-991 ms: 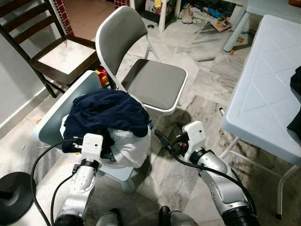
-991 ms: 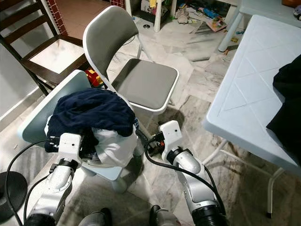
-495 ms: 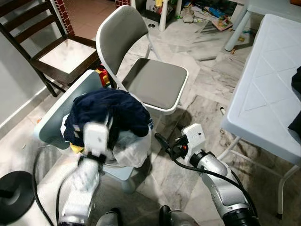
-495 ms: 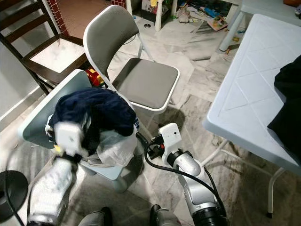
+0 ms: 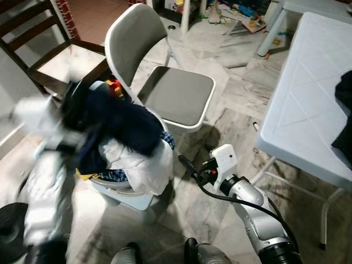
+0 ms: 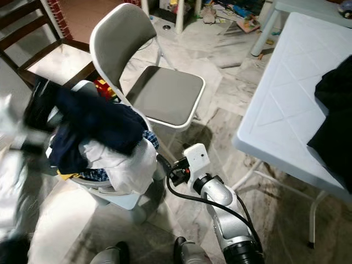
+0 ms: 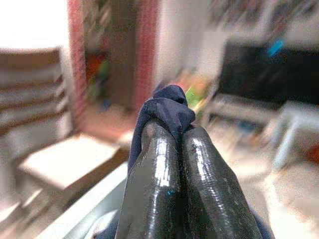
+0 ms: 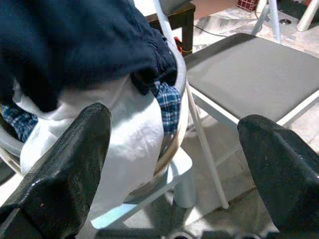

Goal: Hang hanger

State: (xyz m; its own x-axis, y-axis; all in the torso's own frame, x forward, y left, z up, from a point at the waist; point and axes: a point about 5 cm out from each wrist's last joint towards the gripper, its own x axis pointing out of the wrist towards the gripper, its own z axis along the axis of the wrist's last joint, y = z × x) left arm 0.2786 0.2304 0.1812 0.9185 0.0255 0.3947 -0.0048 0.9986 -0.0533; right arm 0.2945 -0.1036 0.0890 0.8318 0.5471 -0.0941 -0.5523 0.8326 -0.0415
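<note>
Navy cloth [image 7: 167, 107]: I see a fold of it pinched between my left pincer's fingers, bunched up at their tips
Left pincer [image 7: 174, 132]: closed tight on the navy cloth, both fingers [image 7: 154, 169] pressed together; in the head views that arm [image 5: 41, 165] is a blur at the left, raised beside the basket
Right pincer [image 8: 174, 149]: wide open, holding nothing; it hangs low over the floor [image 5: 231, 104], just beside the basket, fingers pointing toward the laundry
Basket [image 8: 177, 69]: sits on a pale blue stool [image 5: 132, 199], heaped with clothes
Clothes: navy cloth on top [image 6: 99, 124], white garment [image 6: 118, 162] spilling over the front rim, a bit of blue check [image 8: 167, 102] under it
Grey chair [image 5: 176, 96]: folding, white frame, just behind the basket, seat bare
Wooden chair [image 5: 33, 47]: dark, further back at the left
Table [image 5: 308, 99]: white plastic, on my right, with dark cloth [image 6: 335, 110] lying at its far edge
Hanger: I cannot make one out anywhere in these views
</note>
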